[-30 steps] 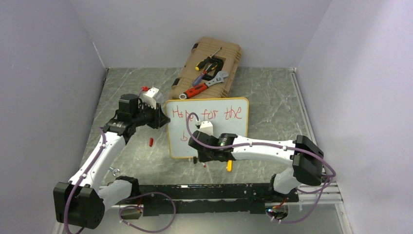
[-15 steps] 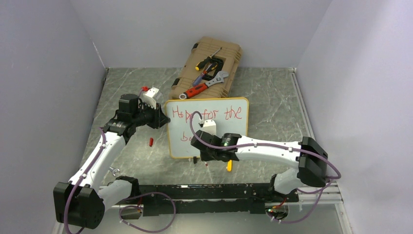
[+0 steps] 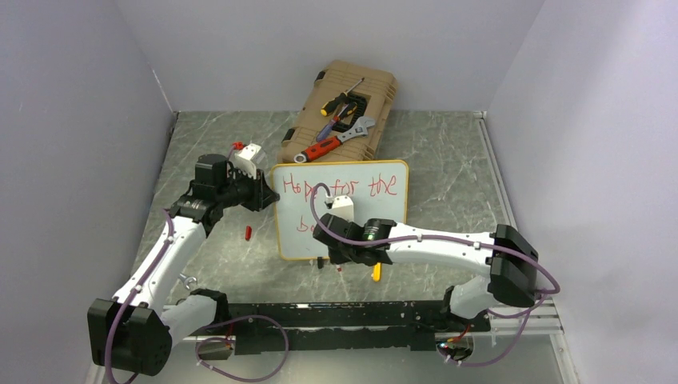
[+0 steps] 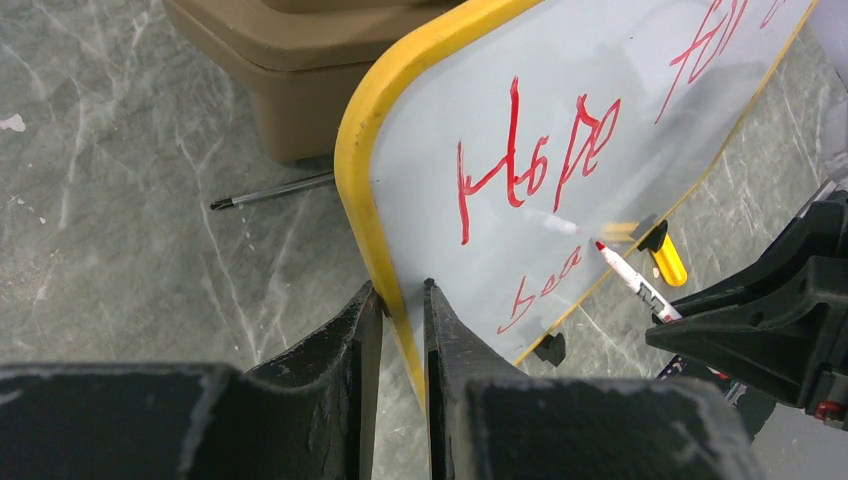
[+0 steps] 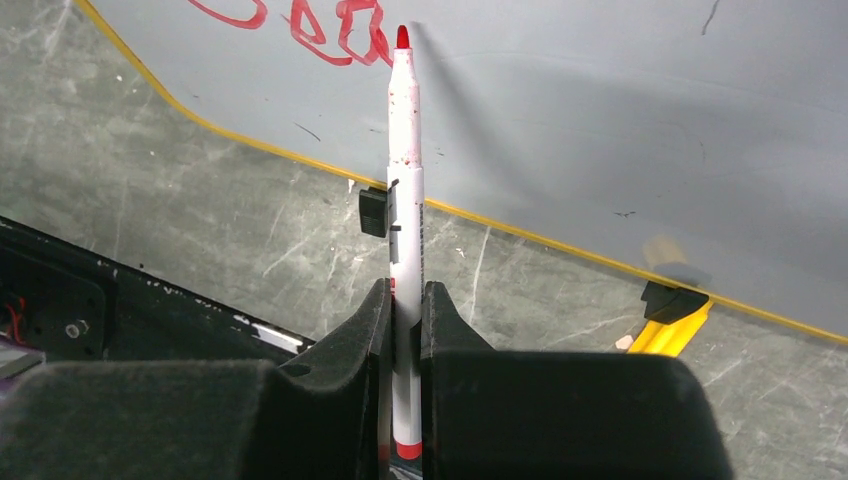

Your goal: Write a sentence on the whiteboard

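Red sentence (image 3: 382, 186) on the whiteboard (image 3: 384, 214) reads "Hope for the", with a few letters below. Whiteboard stands on the worktop (image 3: 448, 160) just before the tan case (image 3: 380, 100), left tool (image 4: 399, 290) clamped on its yellow left edge. Right tool (image 5: 405, 292) pinches a marker (image 5: 405, 180), tip beside the lower letters.

Pale lilac walls (image 3: 336, 48), grey marbled tabletop (image 3: 448, 176)

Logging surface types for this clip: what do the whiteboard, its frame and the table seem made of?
The whiteboard: glossy white coated panel; it mirrors the marker faintly. The frame: smooth yellow plastic, probably, with a rounded moulded edge. The table: matte grey veined stone or stone-look laminate; cannot tell which.
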Robot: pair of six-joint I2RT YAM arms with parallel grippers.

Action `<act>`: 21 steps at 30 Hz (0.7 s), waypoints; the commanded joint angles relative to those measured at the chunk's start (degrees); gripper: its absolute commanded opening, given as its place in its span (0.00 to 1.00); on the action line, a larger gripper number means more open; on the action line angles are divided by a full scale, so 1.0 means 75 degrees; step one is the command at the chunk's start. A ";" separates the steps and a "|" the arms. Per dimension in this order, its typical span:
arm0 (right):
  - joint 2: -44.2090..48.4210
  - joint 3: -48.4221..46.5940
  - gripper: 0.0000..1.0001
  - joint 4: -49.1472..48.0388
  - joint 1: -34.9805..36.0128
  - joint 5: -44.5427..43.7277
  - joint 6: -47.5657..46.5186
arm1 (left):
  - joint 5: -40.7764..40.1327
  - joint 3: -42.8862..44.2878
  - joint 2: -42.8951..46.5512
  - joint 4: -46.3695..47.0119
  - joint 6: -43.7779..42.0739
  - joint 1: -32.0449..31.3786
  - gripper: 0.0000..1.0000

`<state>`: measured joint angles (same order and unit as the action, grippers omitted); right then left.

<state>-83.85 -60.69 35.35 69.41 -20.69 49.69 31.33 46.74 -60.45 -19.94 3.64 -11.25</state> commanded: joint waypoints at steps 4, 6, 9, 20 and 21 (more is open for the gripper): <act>-0.0221 -0.0079 0.00 -0.0150 -0.0110 0.0040 0.0000 | 0.0397 0.0166 0.0055 -0.0087 -0.0115 -0.0176 0.00; -0.0202 -0.0038 0.00 -0.0105 -0.0151 0.0027 0.0055 | 0.0397 0.0168 0.0064 -0.0087 -0.0115 -0.0176 0.00; -0.0137 0.0030 0.00 0.0078 -0.0183 -0.0031 0.0191 | 0.0393 0.0166 0.0067 -0.0100 -0.0116 -0.0176 0.00; 0.0324 0.0290 0.00 0.0389 -0.0221 -0.0236 0.0423 | 0.0396 0.0166 0.0096 -0.0103 -0.0102 -0.0176 0.00; 0.0355 0.0262 0.00 0.0341 -0.0219 -0.0260 0.0368 | 0.0393 0.0166 0.0100 -0.0102 -0.0109 -0.0176 0.00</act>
<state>-83.33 -58.61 37.34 68.31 -20.16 52.10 31.31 46.74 -60.45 -19.94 3.64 -11.25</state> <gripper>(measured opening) 0.110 0.226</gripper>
